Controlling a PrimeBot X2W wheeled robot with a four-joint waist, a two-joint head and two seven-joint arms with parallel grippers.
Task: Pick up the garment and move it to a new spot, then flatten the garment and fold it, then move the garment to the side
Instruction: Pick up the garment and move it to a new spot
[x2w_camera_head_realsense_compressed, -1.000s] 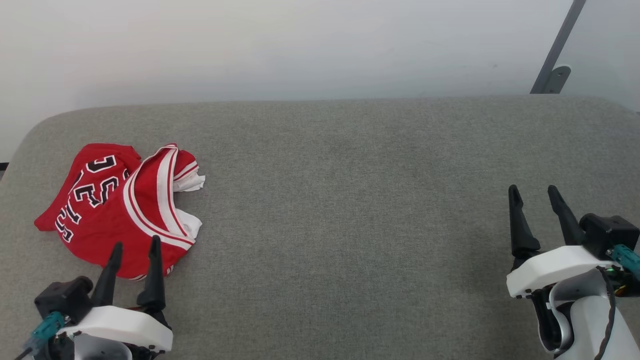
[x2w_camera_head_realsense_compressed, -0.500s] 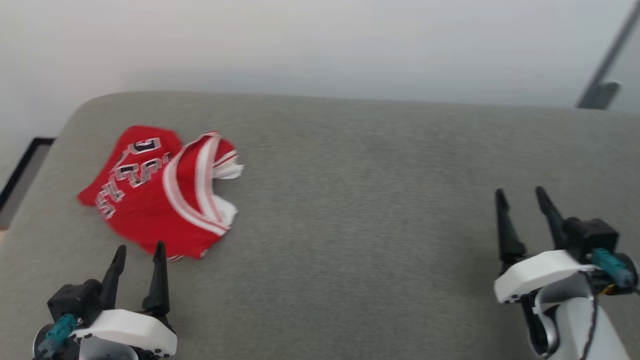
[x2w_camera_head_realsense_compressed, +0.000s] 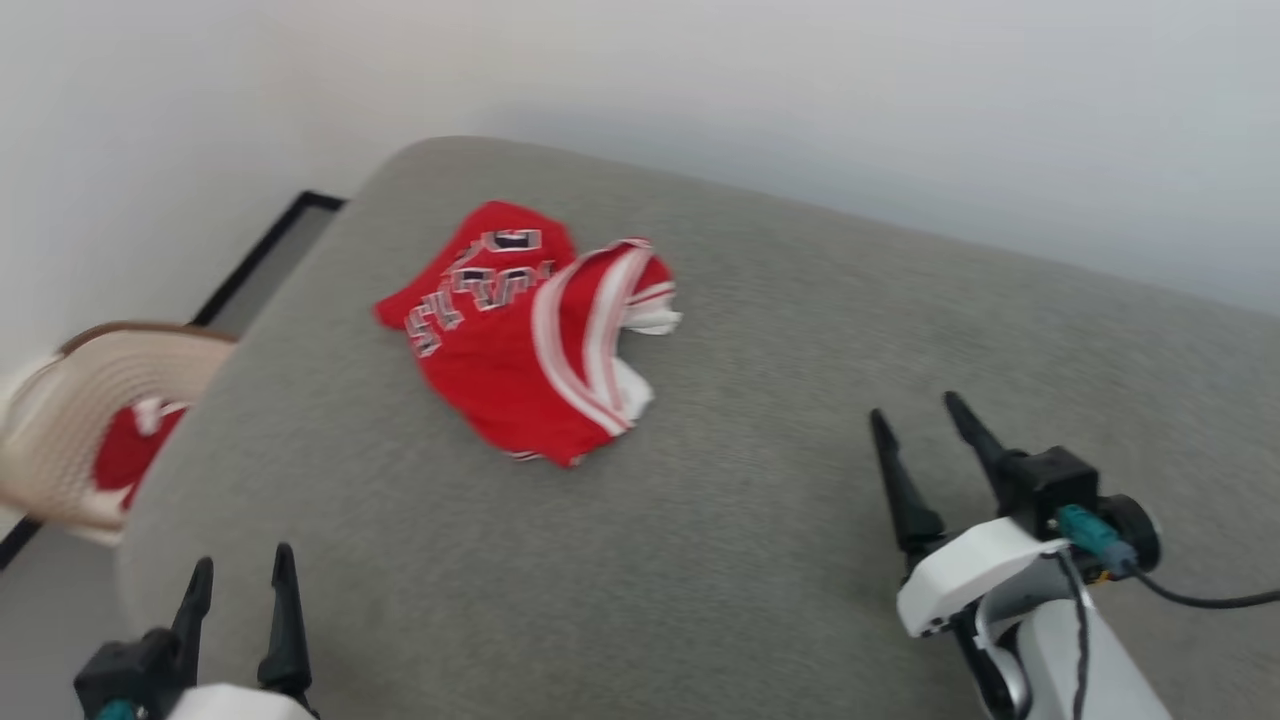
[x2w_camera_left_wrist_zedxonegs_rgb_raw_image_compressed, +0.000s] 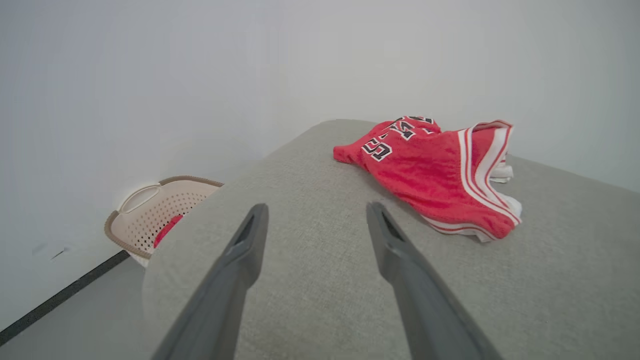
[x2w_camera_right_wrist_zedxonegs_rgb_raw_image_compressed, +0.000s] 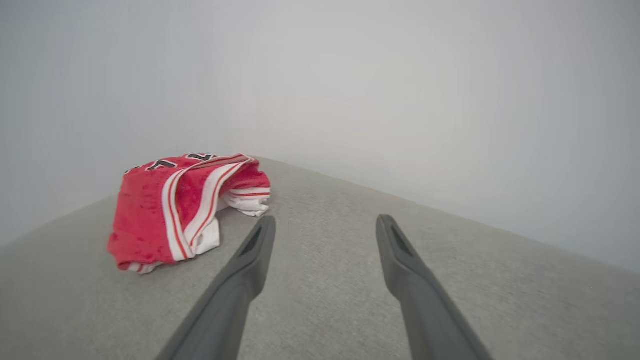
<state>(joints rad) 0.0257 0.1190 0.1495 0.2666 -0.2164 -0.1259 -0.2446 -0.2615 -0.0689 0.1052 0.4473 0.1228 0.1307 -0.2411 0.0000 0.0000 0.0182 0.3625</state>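
Lying crumpled, garment seems well beyond left fingers, right fingers

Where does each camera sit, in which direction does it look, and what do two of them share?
Head view: on the head, looking down over the grey padded surface at the garment; left end effector lower left, right end effector lower right.
Left wrist view: on the left wrist, along its fingers toward garment and basket.
Right wrist view: on the right wrist, along its fingers, garment at left.
Shared: head and left wrist views show the basket.
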